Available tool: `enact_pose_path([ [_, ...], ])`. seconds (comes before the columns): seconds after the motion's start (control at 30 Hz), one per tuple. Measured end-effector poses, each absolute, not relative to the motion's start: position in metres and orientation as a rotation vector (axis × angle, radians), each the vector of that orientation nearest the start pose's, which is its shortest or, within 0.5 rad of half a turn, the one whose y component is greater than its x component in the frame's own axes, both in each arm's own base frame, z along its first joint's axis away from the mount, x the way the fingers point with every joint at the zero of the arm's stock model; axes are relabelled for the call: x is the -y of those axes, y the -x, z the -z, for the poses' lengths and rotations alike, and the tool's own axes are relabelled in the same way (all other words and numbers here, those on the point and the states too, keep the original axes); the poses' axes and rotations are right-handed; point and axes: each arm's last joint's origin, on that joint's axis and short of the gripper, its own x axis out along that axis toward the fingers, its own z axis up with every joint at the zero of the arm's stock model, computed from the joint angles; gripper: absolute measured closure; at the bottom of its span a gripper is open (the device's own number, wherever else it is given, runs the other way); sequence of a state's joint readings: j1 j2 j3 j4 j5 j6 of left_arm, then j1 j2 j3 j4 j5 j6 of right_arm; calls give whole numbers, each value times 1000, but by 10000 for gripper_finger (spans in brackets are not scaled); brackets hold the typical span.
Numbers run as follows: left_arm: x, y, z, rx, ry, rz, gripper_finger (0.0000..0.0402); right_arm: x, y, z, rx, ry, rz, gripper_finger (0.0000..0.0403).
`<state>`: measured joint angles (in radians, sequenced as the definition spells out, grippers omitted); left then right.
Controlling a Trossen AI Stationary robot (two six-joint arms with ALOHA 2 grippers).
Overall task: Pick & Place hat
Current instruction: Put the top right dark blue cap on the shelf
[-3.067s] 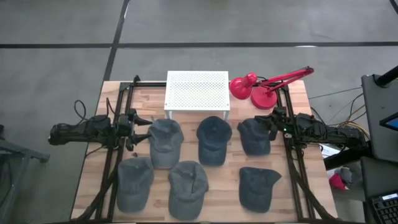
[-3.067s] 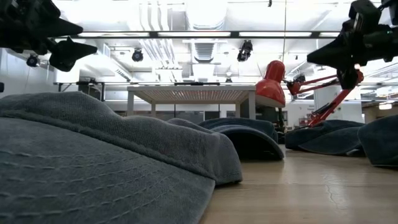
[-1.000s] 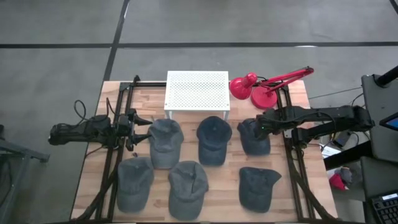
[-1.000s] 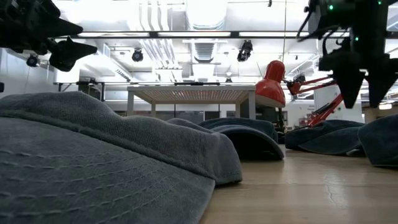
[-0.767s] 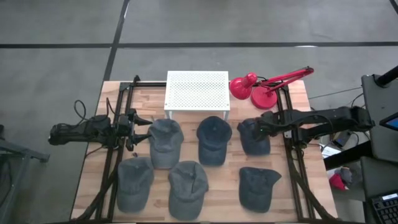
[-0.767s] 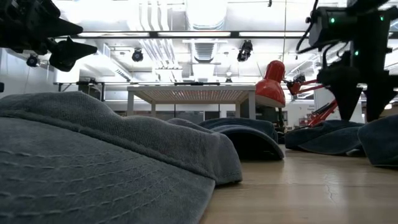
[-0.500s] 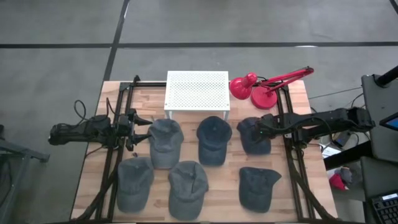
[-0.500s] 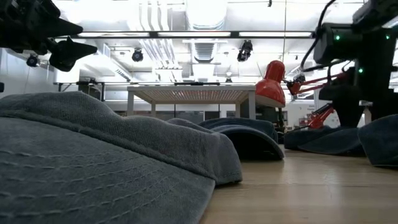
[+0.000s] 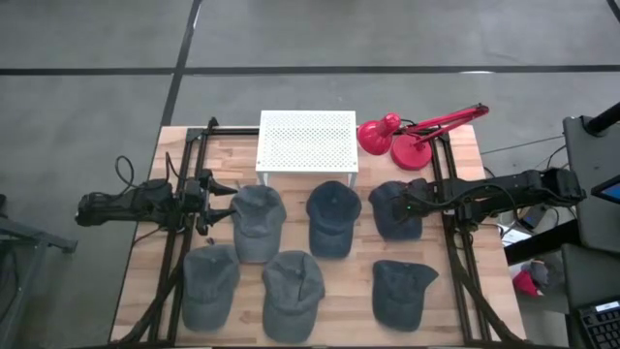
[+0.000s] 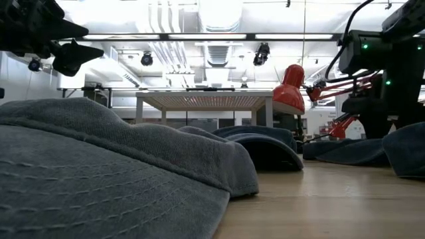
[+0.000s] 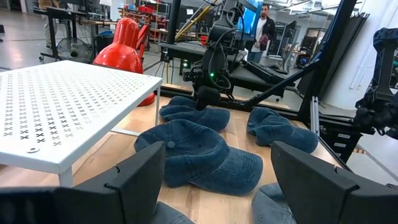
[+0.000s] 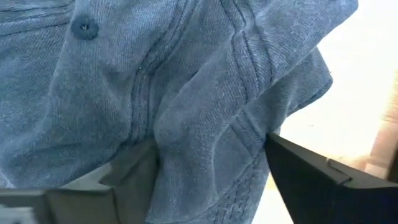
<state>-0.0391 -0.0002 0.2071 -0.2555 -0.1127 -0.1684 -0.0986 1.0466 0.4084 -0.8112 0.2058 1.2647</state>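
Denim-blue hats lie across the wooden bench (image 9: 145, 291), six in all. Over the bench's left edge the left gripper (image 9: 225, 202) hangs with its jaws released, holding nothing, just beside the back-row hat (image 9: 258, 221) nearest that edge. Toward the front edge sit two more hats (image 9: 208, 283) and (image 9: 293, 294), side by side. At the middle of the back edge stands a white perforated rack (image 9: 307, 142), with another hat (image 9: 332, 217) in front of it. A red desk lamp (image 9: 407, 138) occupies the back right corner. The right gripper (image 9: 405, 206) is down on the hat (image 9: 392, 210) nearest the right edge in the back row, its jaws spread wide with a fold of fabric between them. A last hat (image 9: 402, 292) lies near the front right.
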Motion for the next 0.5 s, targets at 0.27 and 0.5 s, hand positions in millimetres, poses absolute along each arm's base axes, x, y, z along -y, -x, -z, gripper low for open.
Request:
enact_pose_path([
  [0.27,0,-80,-208,-41,185,-78,106,19,-131,-139,-1069,-932,1118,233],
  [0.5,0,-80,-208,-40,213,-78,106,19,-130,-138,-1070,-930,1116,311],
])
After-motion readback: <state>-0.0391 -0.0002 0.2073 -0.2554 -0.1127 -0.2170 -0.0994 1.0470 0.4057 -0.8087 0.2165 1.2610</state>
